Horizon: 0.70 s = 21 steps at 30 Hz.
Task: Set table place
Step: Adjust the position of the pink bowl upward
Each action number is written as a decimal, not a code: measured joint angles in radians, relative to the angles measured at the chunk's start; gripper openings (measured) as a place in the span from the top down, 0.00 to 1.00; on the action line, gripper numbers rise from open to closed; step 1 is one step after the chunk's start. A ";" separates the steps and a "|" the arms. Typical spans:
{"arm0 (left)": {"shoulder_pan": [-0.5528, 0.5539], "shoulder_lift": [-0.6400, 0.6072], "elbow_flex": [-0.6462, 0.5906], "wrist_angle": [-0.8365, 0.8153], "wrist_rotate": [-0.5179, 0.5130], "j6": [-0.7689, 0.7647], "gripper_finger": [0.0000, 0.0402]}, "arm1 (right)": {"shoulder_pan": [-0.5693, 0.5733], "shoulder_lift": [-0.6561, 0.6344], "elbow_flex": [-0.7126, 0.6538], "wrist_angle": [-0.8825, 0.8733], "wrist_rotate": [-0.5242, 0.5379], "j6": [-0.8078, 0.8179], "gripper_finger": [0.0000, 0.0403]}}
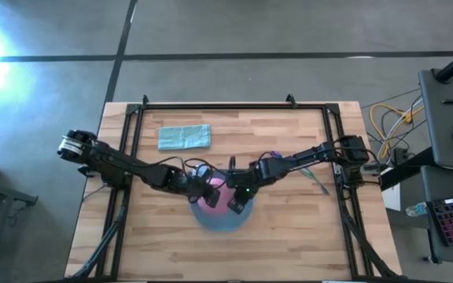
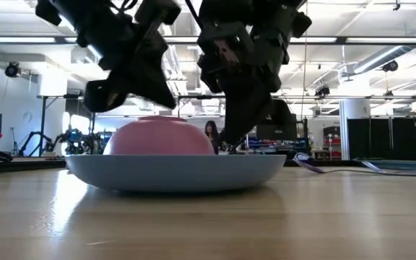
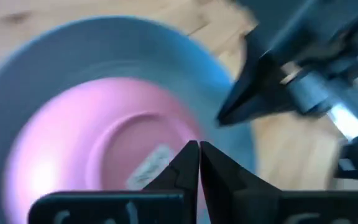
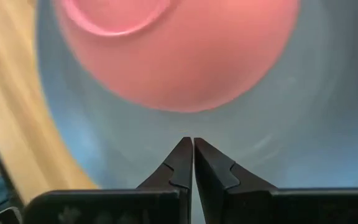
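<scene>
A pink bowl (image 1: 211,203) lies upside down, rim down, on the round blue plate (image 1: 222,223) near the table's middle. My left gripper (image 3: 199,149) is shut and hangs just above the bowl's upturned base (image 3: 138,134), apart from it in the low view (image 2: 170,102). My right gripper (image 4: 193,144) is shut too. It points steeply down at the plate's floor (image 4: 278,149) beside the bowl's right side (image 2: 208,141). A purple-headed spoon (image 2: 304,159) and a slim fork (image 2: 381,170) lie flat on the table to the right. My right gripper's shut fingertips (image 2: 226,143) come down from above, slanting, right by the plate's floor next to the bowl. The bowl and plate rim hide the tips' ends, so I cannot tell whether they touch. My left gripper touches nothing.
A folded teal cloth (image 1: 185,137) lies at the table's far left. The black rail frame (image 1: 234,106) runs along the table's edges. Bare wood (image 1: 289,244) lies open toward the near edge, in front of the plate.
</scene>
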 joint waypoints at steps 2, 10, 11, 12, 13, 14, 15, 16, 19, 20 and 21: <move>-0.001 -0.005 0.010 -0.107 -0.022 -0.002 1.00 | -0.001 0.000 -0.001 -0.011 0.001 0.000 0.98; -0.003 -0.011 0.014 -0.235 -0.075 0.001 1.00 | 0.002 0.000 -0.002 -0.016 -0.006 0.026 0.98; -0.003 -0.011 0.015 -0.240 -0.084 0.002 1.00 | 0.002 0.000 -0.002 -0.016 -0.006 0.031 0.98; -0.003 -0.012 0.018 -0.243 -0.095 0.004 1.00 | 0.002 0.000 -0.002 -0.016 -0.006 0.037 0.98; -0.003 -0.016 0.020 -0.244 -0.105 0.008 1.00 | 0.002 0.000 -0.002 -0.014 -0.006 0.042 0.98; -0.003 -0.024 0.020 -0.251 -0.113 0.020 1.00 | 0.002 0.000 -0.002 -0.012 -0.006 0.046 0.98; -0.002 -0.030 0.021 -0.252 -0.126 0.027 1.00 | 0.002 0.000 -0.002 -0.010 -0.007 0.046 0.98; -0.002 -0.035 0.023 -0.250 -0.140 0.031 1.00 | 0.002 0.000 -0.002 -0.009 -0.007 0.046 0.98; -0.001 -0.056 0.009 -0.282 -0.184 0.030 1.00 | 0.002 0.000 0.004 -0.010 -0.008 0.046 0.98; 0.000 -0.058 0.003 -0.283 -0.187 0.028 1.00 | 0.002 0.000 0.008 -0.010 -0.008 0.046 0.98; 0.000 -0.059 -0.004 -0.284 -0.187 0.026 1.00 | 0.002 0.000 0.014 -0.011 -0.008 0.046 0.98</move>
